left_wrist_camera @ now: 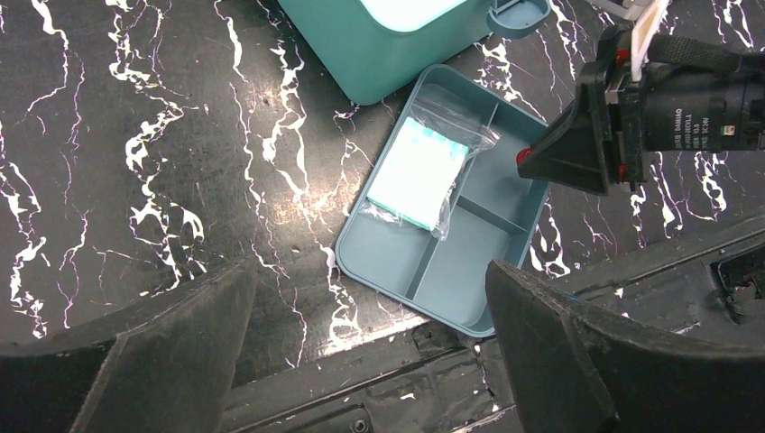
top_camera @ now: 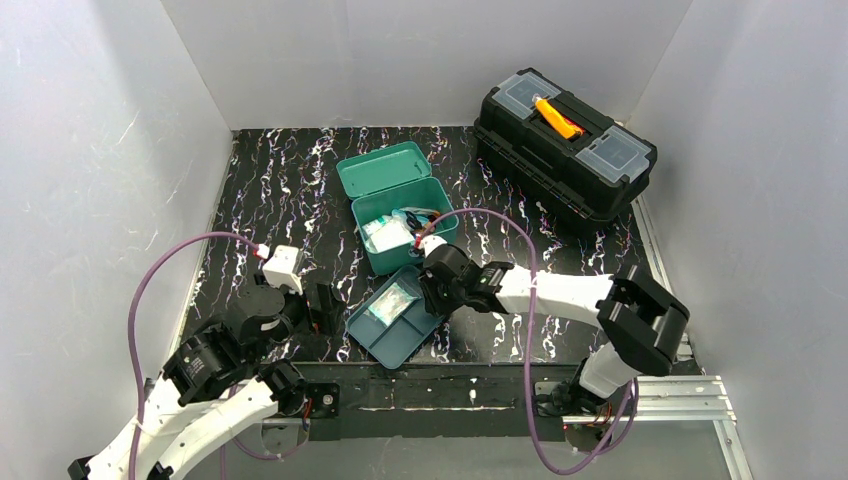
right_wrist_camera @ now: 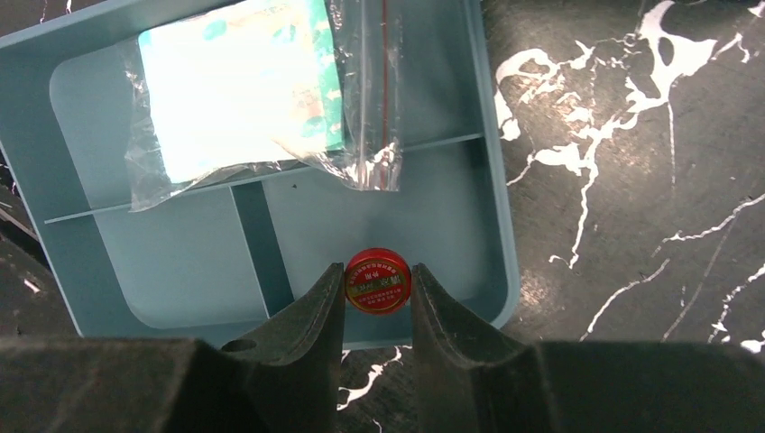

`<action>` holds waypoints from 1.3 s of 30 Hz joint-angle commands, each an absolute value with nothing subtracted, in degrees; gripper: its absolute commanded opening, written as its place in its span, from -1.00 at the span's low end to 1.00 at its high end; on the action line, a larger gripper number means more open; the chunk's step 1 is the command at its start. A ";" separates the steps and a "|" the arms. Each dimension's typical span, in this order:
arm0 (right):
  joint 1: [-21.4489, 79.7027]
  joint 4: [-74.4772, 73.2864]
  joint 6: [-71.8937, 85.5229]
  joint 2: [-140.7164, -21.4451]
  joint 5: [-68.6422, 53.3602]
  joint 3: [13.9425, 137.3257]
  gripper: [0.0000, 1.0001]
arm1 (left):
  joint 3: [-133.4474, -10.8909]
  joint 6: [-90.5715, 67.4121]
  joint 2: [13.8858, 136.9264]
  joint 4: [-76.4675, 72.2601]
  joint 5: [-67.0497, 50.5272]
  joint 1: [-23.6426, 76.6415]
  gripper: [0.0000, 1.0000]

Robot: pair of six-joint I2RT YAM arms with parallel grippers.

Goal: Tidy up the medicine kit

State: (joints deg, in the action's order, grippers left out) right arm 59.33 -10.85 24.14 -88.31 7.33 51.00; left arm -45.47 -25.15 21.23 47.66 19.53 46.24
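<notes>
Over the divided teal tray (right_wrist_camera: 180, 262), right hand (right_wrist_camera: 378, 273) pinches a round red tin (right_wrist_camera: 379, 283); left hand (left_wrist_camera: 365, 280) gapes empty.

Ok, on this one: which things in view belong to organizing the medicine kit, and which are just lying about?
Belongs to the job:
- teal kit box
- divided tray, out on the table
- bagged packet lying in the tray
- red-lidded tin in the jaws of the right gripper

Just lying about:
- black toolbox with orange tool on top, far right corner
</notes>
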 commanded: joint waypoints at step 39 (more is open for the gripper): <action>64.95 -21.18 20.43 -82.19 19.09 60.24 0.20 | -45.97 -25.23 22.01 48.48 20.74 46.05 0.96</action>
